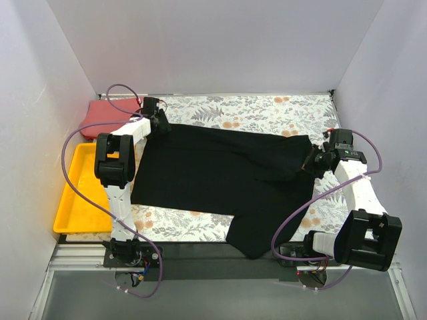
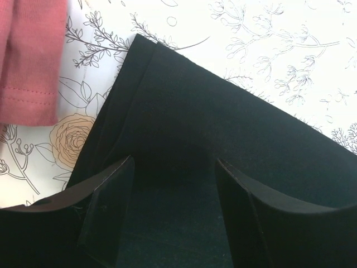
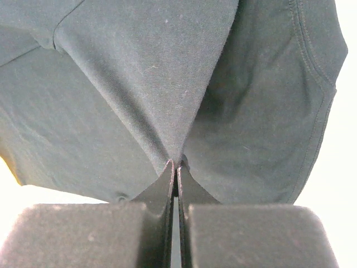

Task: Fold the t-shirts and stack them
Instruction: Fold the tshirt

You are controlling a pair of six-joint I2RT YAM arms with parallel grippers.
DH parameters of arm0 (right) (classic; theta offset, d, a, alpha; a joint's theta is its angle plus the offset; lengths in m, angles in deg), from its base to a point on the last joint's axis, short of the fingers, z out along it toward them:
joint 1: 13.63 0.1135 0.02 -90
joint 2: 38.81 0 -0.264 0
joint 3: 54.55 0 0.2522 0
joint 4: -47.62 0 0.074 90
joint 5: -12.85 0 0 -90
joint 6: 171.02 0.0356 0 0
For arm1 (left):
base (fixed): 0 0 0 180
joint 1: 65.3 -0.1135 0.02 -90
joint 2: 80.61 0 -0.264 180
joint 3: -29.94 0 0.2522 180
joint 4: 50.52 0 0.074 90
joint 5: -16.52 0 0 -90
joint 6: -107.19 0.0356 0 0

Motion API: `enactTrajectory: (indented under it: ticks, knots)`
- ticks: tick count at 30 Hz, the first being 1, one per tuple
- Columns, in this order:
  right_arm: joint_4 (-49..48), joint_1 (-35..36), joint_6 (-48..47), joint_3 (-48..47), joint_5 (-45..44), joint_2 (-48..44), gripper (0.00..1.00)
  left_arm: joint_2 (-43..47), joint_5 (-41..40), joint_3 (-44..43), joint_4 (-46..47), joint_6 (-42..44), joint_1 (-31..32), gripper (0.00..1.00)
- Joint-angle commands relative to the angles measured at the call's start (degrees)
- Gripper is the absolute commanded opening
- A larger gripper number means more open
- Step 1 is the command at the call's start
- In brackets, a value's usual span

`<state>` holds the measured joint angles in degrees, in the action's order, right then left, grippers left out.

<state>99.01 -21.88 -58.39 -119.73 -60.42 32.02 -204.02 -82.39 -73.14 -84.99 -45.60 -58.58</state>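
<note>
The black t-shirt (image 1: pixel 213 173) lies spread across the floral cloth, one sleeve hanging over the near table edge. My left gripper (image 1: pixel 159 124) hovers open over its far left corner (image 2: pixel 184 111), jaws apart with black cloth below them and nothing pinched. At the shirt's right end my right gripper (image 1: pixel 315 160) is shut on a pinch of the black fabric (image 3: pixel 167 84), which rises in a peak into the fingertips. The coral-red t-shirt (image 1: pixel 103 119) lies folded at the far left, and its hem shows in the left wrist view (image 2: pixel 30 61).
A yellow plastic tray (image 1: pixel 75 200) sits at the left edge, in front of the red shirt. The floral-patterned cloth (image 1: pixel 267 110) covers the table. White walls close in the left, back and right sides. Purple cables loop beside both arms.
</note>
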Motion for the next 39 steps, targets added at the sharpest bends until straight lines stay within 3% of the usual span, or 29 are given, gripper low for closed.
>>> enactTrajectory:
  ticks: [1, 8, 16, 21, 26, 33, 39]
  knots:
    - [2.0, -0.3, 1.3, -1.8, 0.5, -1.4, 0.01, -0.1, -2.4, 1.1, -7.1, 1.2, -1.6, 0.59]
    - [2.4, 0.7, 4.3, -2.2, 2.5, -2.5, 0.01, -0.3, -2.3, 1.0, -7.5, 1.2, -1.7, 0.59]
    - [-0.4, 4.2, 5.8, 10.1, 3.5, -2.4, 0.04, -1.0, -2.2, 0.6, -7.9, 1.1, -1.6, 0.59]
    - [-4.8, 4.3, 4.3, 13.7, 5.7, 1.1, 0.31, -0.9, -2.3, 0.7, -7.9, 1.1, -1.6, 0.59]
    - [-5.2, 3.1, 0.9, 2.4, 1.6, 3.5, 0.56, -0.9, -2.5, 0.6, -7.8, 1.1, -1.7, 0.59]
    - [-22.0, -4.5, 3.9, -4.5, 3.7, 11.5, 0.62, -1.5, -2.4, 0.5, -7.6, 1.4, -1.9, 0.59]
    - [-33.1, -9.0, 5.9, -9.0, 7.2, 24.1, 0.59, -1.4, -2.5, 0.9, -7.2, 2.1, -1.9, 0.59]
